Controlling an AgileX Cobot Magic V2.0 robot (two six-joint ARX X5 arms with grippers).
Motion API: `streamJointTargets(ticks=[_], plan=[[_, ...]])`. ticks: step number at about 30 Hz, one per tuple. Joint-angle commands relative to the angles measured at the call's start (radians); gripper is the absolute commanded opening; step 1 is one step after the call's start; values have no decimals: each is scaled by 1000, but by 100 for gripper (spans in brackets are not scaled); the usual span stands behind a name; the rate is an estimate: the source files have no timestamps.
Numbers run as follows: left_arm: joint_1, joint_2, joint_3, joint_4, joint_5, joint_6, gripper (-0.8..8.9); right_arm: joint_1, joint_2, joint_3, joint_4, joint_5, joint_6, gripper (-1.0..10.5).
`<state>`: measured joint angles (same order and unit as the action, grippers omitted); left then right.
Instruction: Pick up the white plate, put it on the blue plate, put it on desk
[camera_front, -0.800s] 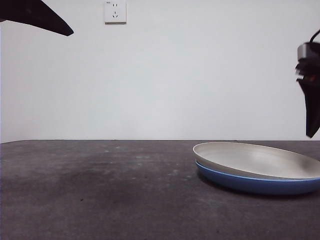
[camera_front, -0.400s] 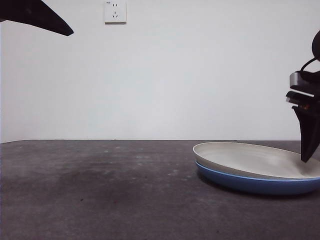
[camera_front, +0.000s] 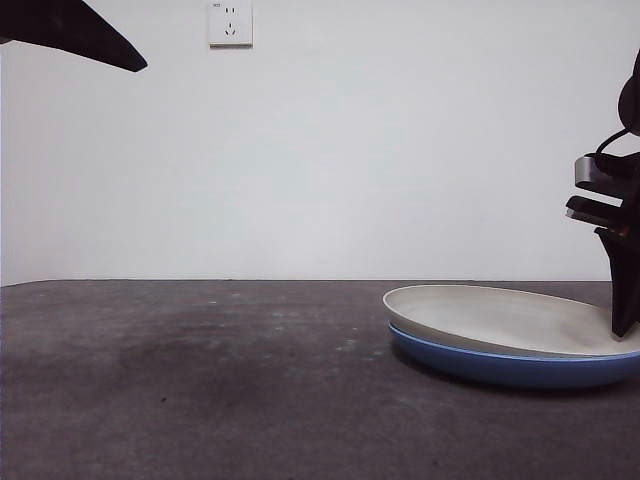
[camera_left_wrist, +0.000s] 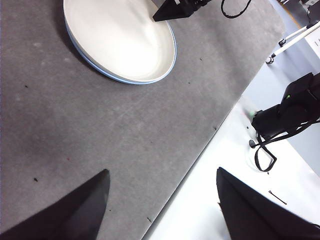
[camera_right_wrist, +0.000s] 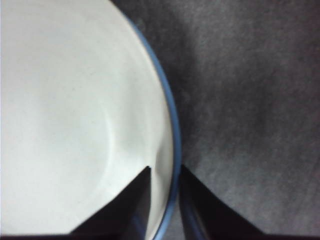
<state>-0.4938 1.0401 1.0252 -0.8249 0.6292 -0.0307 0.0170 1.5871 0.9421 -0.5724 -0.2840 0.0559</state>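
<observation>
Two plates make up the whole load: one white plate (camera_front: 505, 318) nested inside one blue plate (camera_front: 500, 365), both resting on the desk (camera_front: 200, 390) at the right of the scene and fairly near the front camera. The stacking step looks done, so the step in hand seems to be taking the pair, or the white plate alone, for the final placement on the desk.

One arm is at work. The right gripper (camera_right_wrist: 165, 172) sits at the plates' right rim, one jaw inside over the white surface and the other outside above the desk, with only a narrow gap between them; the rim runs through that gap. Whether the jaws already pinch the rim or are only straddling it is hard to tell from the blurred wrist view.

Next, I judge, the jaws must close firmly on the rim before any lift.

The left gripper (camera_left_wrist: 160, 205) waits well apart at upper left, jaws spread wide, holding nothing.
</observation>
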Motion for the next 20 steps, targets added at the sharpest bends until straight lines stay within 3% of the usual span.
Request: streamJointTargets(ticks=[1,12,20], plan=[[-7,5,8,10,7,18,343,-1,28,19,5,-2,6,48],[-7,5,8,10,7,18,342,-6,57,19,19,0,12,8],[-7,5,8,10,7,19,342,-6,-60,19,15,-8,26,8]])
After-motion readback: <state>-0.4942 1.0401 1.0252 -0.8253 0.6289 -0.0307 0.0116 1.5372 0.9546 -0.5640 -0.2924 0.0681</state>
